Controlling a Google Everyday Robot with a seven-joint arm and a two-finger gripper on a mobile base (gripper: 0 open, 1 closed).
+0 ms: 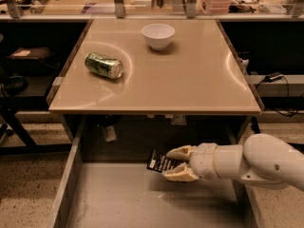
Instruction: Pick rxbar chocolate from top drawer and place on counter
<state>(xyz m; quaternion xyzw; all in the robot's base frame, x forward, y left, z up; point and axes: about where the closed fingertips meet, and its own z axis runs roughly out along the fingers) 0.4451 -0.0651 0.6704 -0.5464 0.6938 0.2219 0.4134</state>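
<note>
**Bar's pinched down in the drawer, up-and-over onto the desk is what's left**

The small flat black white-lettered rxbar chocolate (158,161) is pinched at its right end by the cream two-finger gripper (176,164), whose fingers are closed on it from above and below; it's all sat towards the back of the wide shallow grey metal top drawer (137,201), just forward of the front edge of the large glossy beige rectangular desk (190,75); the bar looks tilted and raised off the drawer floor, though contact at its far corner can't be ruled out.

The lift-out is judged to be the step in hand; the squeeze should be firm, since only one end of a slick wrapper is held; the bar should be kept forward, clear of the desk edge, as it is raised, otherwise the overhang is likely to be clipped and the bar knocked loose.

Bare desk is on offer at the front right; the crumpled green soda can (103,65) lying on its side at the left and the small round white bowl (158,34) at the back are best avoided; the top is glossy, so a low, flat set-down is advised. Speckled flooring (28,194) is seen on either side, with dark shelving beyond and a cable (275,77) trailing at the right.
</note>
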